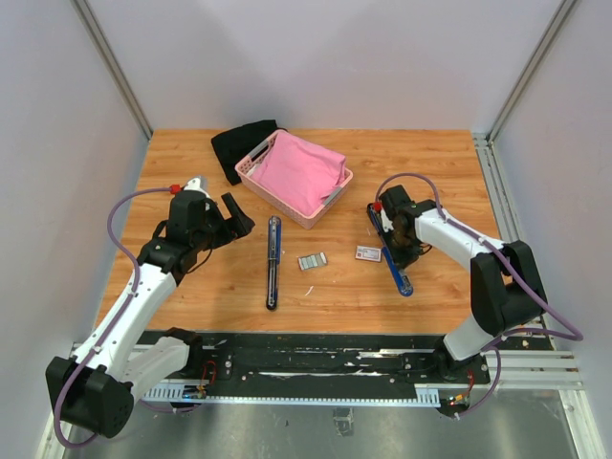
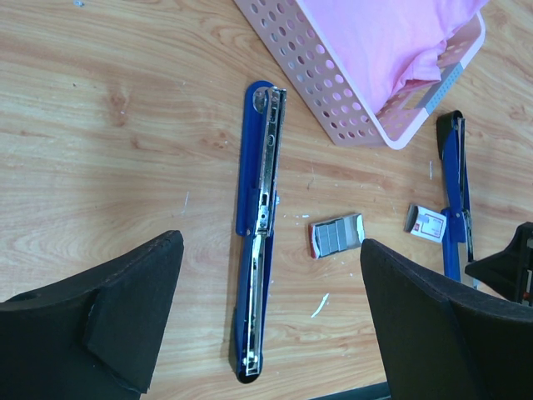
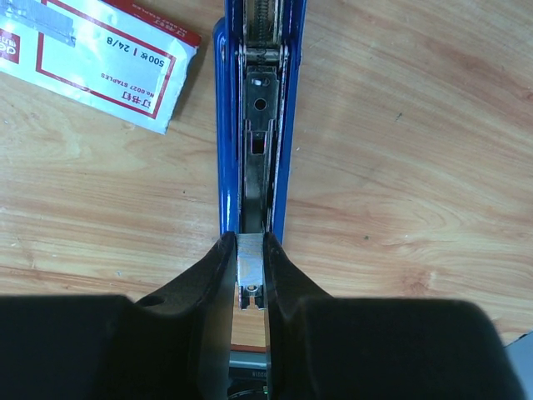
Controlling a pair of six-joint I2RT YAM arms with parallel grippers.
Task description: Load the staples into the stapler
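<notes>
Nearest, the right gripper [image 3: 248, 242] has its jaws pinched almost closed on a silvery piece [image 3: 251, 268] at the open channel of the right-hand stapler [image 3: 260, 125]. I cannot tell whether it is a staple strip or the stapler's own pusher. Loading seems under way, and the next move calls for a straight slide along the channel. The staples [image 1: 312, 260] lie loose on the bench [image 1: 430, 172], between the white carton [image 1: 368, 252] and a second stapler [image 1: 273, 260]. The left gripper [image 1: 228, 226] hovers, jaws wide and empty. Farthest, a pink basket [image 1: 251, 172] partly hides a black cloth [image 1: 239, 143].

Both robot arms, left arm [image 1: 129, 311] and right arm [image 1: 454, 234], are white links joined by chunky black joints. A lilac cable [image 1: 110, 229] with a red plug [image 1: 175, 188] loops beside each. Each ends in matte black, wedge-shaped fingers [image 2: 100, 317].
</notes>
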